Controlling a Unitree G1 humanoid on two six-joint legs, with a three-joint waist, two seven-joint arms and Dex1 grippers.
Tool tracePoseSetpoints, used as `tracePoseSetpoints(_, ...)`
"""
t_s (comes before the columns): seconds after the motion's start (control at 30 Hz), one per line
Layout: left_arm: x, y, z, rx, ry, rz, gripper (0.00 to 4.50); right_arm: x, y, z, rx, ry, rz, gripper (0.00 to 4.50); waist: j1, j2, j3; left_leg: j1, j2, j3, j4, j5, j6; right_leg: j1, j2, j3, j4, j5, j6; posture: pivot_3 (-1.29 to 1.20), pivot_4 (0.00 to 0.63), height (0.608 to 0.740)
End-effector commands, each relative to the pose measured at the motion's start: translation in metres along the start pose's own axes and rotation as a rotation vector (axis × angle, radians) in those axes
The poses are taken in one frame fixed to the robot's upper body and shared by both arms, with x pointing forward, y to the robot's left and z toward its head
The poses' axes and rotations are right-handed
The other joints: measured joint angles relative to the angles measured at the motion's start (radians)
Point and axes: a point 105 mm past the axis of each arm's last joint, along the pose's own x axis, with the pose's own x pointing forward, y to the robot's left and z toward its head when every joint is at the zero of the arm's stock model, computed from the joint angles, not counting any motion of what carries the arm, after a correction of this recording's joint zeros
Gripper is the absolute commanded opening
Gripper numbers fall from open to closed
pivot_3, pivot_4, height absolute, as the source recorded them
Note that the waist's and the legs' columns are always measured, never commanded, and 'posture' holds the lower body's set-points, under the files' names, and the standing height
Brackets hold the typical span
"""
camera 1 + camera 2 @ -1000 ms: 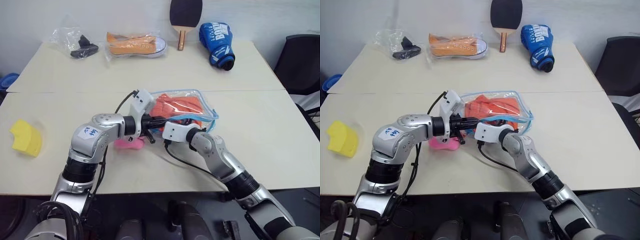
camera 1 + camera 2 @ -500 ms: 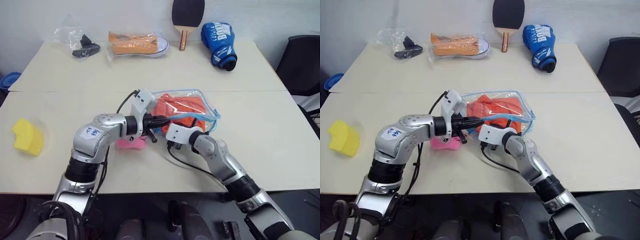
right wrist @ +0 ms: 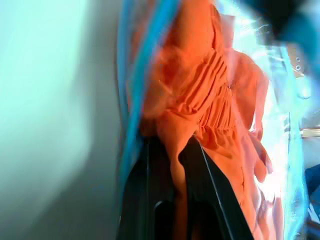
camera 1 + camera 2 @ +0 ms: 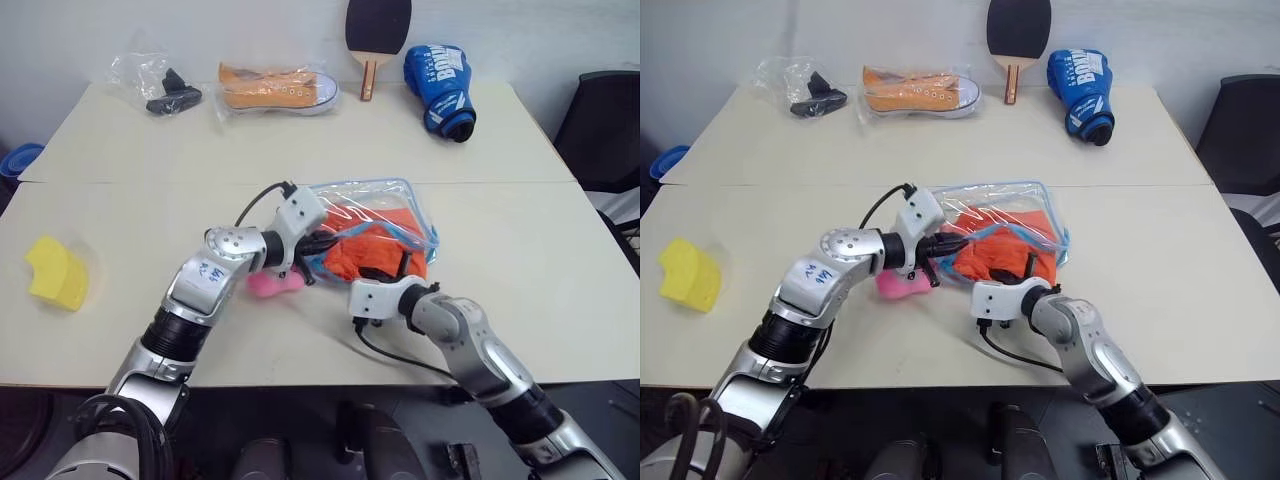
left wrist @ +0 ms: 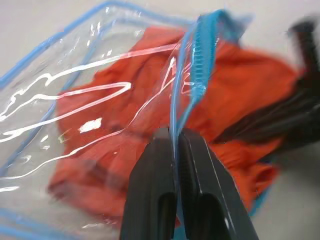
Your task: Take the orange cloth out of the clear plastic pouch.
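The clear plastic pouch [image 4: 385, 200] with blue zipper trim lies at the middle of the table, its mouth facing me. My left gripper [image 5: 173, 134] is shut on the pouch's blue zipper edge [image 5: 192, 85] and holds it up. The orange cloth [image 4: 365, 250] bulges out of the pouch mouth toward me, while part of it stays under the clear wall. My right gripper [image 3: 174, 147] is shut on a gathered fold of the orange cloth [image 3: 200, 95], just in front of the pouch opening. A pink plush charm [image 4: 273, 285] lies beside the left wrist.
Along the far edge lie a bagged black item [image 4: 165, 90], an orange sneaker in a thin bag [image 4: 272, 88], a table tennis paddle [image 4: 375, 30] and a blue boxing glove [image 4: 440, 85]. A yellow sponge [image 4: 55, 272] sits at the left. A black chair [image 4: 605, 120] stands to the right.
My right gripper has shut on the orange cloth and drawn back toward me, pulling the cloth partway out of the pouch mouth. The left gripper rolled and kept its hold on the zipper edge.
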Motion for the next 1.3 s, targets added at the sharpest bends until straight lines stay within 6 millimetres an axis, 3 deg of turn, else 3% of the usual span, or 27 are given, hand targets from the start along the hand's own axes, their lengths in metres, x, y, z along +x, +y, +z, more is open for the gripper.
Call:
tracePoseSetpoints(0.03,-0.001,0.011,-0.008,0.156,0.036,0.061,0.19,-0.021,-0.004,0.000,-0.041,-0.008,0.014,0.04,0.000,0.000,0.000,0.000,0.000,0.000,0.000,0.000,0.000,0.000,0.000,0.000,0.000,0.000,0.000,0.00,0.150,0.740)
tracePoseSetpoints(0.2,0.001,0.031,-0.013,0.187,0.046,0.145,0.19,-0.055,0.003,-0.017,-0.087,-0.026,0.116,0.04,0.002,-0.001,0.000,-0.001,0.000,0.000,0.000,-0.001,0.002,0.000,0.000,-0.001,-0.001,0.000,0.001,0.00,0.150,0.740)
tracePoseSetpoints(0.3,0.001,0.044,-0.014,0.180,0.047,0.180,0.19,-0.071,0.016,-0.003,-0.070,-0.163,0.227,0.04,-0.001,-0.001,0.000,0.000,0.000,0.000,0.000,-0.001,0.003,0.001,0.001,-0.001,-0.002,0.000,0.001,0.00,0.150,0.740)
tracePoseSetpoints(0.37,-0.001,0.051,-0.014,0.183,0.046,0.198,0.19,-0.076,0.015,-0.012,-0.101,-0.142,0.234,0.04,-0.004,-0.001,0.000,0.000,0.000,0.000,-0.001,-0.001,0.004,0.001,0.001,-0.001,-0.002,0.000,0.001,0.00,0.150,0.740)
tracePoseSetpoints(0.53,-0.012,0.074,-0.019,0.206,0.078,0.260,0.19,-0.086,0.008,-0.051,-0.098,-0.065,0.244,0.04,-0.003,-0.002,0.001,0.001,0.000,0.001,-0.001,-0.001,0.004,0.001,0.001,0.000,-0.002,0.000,0.001,0.00,0.150,0.740)
tracePoseSetpoints(0.7,-0.035,0.096,-0.035,0.232,0.141,0.305,0.19,-0.109,-0.019,-0.119,-0.072,0.117,0.163,0.04,-0.002,-0.002,0.001,0.001,0.000,0.003,-0.002,-0.001,0.004,0.001,0.001,-0.001,-0.002,0.000,0.001,0.00,0.150,0.740)
tracePoseSetpoints(0.8,-0.043,0.102,-0.039,0.241,0.155,0.314,0.19,-0.125,-0.029,-0.149,-0.027,0.200,0.124,0.04,0.000,-0.003,0.001,0.001,0.000,0.003,-0.002,-0.001,0.004,0.001,0.000,-0.001,-0.002,0.000,0.001,0.00,0.150,0.740)
tracePoseSetpoints(0.9,-0.048,0.104,-0.041,0.250,0.166,0.316,0.19,-0.147,-0.032,-0.177,0.006,0.286,0.099,0.04,0.003,-0.002,0.001,0.001,0.000,0.003,-0.002,-0.001,0.004,0.001,-0.001,-0.001,-0.002,0.001,0.001,0.00,0.150,0.740)
tracePoseSetpoints(1.03,-0.049,0.104,-0.041,0.273,0.175,0.324,0.19,-0.165,-0.031,-0.194,0.084,0.341,0.059,0.04,0.001,-0.002,0.001,0.001,0.000,0.003,-0.003,-0.001,0.004,0.001,-0.001,-0.001,-0.003,0.001,0.001,0.00,0.150,0.740)
tracePoseSetpoints(1.13,-0.045,0.101,-0.038,0.249,0.152,0.311,0.19,-0.170,-0.025,-0.193,0.094,0.330,0.078,0.04,0.001,-0.002,0.001,0.001,0.000,0.003,-0.003,-0.001,0.004,0.001,-0.001,-0.001,-0.003,0.001,0.001,0.00,0.150,0.740)
tracePoseSetpoints(1.3,-0.032,0.066,-0.023,0.284,0.061,0.130,0.19,-0.155,-0.042,-0.181,0.318,0.266,-0.093,0.04,-0.004,-0.002,0.001,0.001,0.001,0.004,-0.004,0.000,0.002,0.001,-0.001,-0.001,-0.003,0.001,0.001,0.00,0.150,0.740)
